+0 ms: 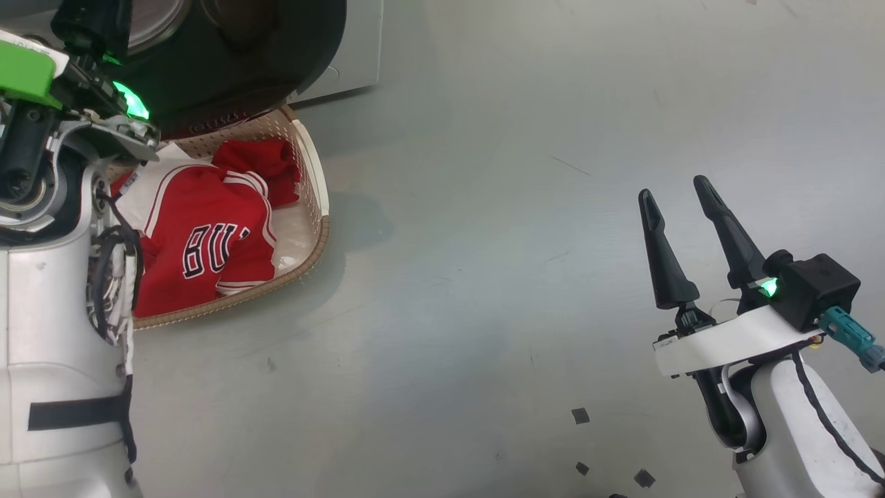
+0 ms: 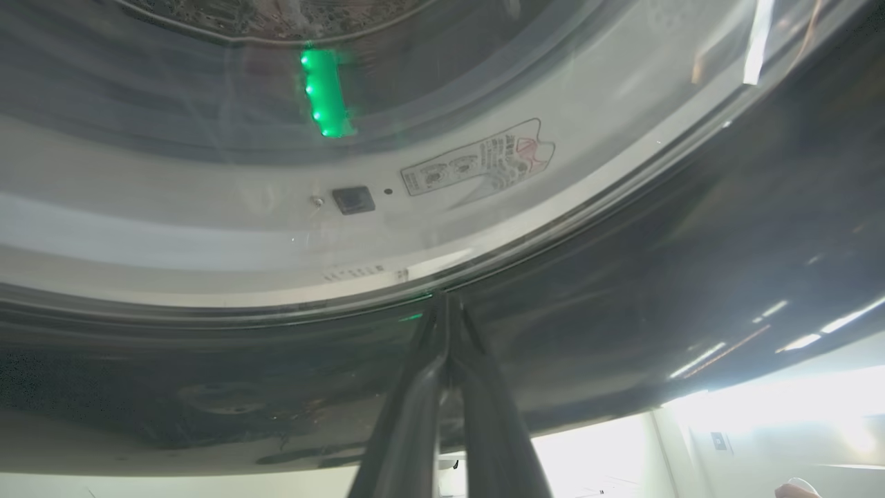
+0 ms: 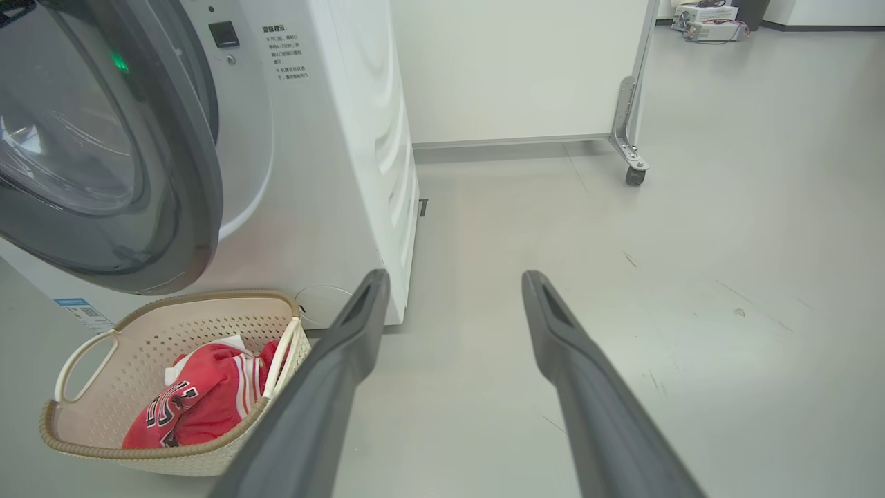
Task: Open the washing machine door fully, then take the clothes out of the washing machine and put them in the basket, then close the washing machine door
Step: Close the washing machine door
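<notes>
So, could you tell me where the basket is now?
The basket sits on the floor at the head view's left, just below the washing machine door, with the clothes inside.

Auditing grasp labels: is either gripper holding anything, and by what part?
Nothing held: left gripper is shut empty, tips against the black rim of the washing machine door; right gripper is open over the floor.

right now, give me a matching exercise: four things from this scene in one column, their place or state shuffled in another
1. left gripper
2. right gripper
3. clothes
4. washing machine door

A. lying in the basket
B. jaws open, above the bare floor
C. ajar, hanging over the basket
D. jaws shut, tips at the door's black rim

Pairs: 1-D, 2-B, 3-A, 4-C
</notes>
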Tool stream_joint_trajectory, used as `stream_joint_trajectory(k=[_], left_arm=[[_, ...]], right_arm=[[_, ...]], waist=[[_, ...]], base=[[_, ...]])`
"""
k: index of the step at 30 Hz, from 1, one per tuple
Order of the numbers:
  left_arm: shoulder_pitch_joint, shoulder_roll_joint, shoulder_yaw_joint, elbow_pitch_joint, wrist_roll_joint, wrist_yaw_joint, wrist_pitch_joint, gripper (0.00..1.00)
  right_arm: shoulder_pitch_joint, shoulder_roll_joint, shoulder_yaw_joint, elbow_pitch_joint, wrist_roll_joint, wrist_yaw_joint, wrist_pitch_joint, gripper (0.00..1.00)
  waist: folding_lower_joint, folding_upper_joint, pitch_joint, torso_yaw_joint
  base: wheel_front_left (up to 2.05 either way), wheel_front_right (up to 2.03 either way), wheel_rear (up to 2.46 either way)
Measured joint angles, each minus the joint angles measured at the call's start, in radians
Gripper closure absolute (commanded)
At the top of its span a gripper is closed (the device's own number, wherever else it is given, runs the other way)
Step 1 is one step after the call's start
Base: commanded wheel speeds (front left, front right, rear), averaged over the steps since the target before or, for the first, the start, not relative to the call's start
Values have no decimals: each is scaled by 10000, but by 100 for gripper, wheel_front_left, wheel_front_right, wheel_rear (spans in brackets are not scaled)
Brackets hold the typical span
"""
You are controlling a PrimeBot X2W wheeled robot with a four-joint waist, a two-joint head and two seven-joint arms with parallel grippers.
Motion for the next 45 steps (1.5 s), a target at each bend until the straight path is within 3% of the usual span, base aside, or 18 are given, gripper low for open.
stream_joint_trajectory(k=[16,25,35,44,45], left_arm=[[-1153,125,234,1547,738,-295,-1020,100],[-1347,94,190,2065,865,-433,-1035,100],[-646,-171,194,1908,341,-610,-610,100],[872,-357,1014,767,-176,-610,-1011,100],[1000,-384,1116,627,-178,-610,-1145,96]], right_arm=[[-261,268,288,545,61,226,-123,0],[-263,284,123,704,102,226,-197,0],[-265,280,-63,823,105,221,-244,0],[-264,150,-228,895,98,221,-288,0],[-262,140,-247,905,96,221,-288,0]], waist=[[0,0,-35,-507],[0,0,-44,-604],[0,0,-152,-330],[0,0,-324,149],[-1,0,-353,210]], base=[[0,0,0],[0,0,0],[0,0,0],[0,0,0],[0,0,0]])
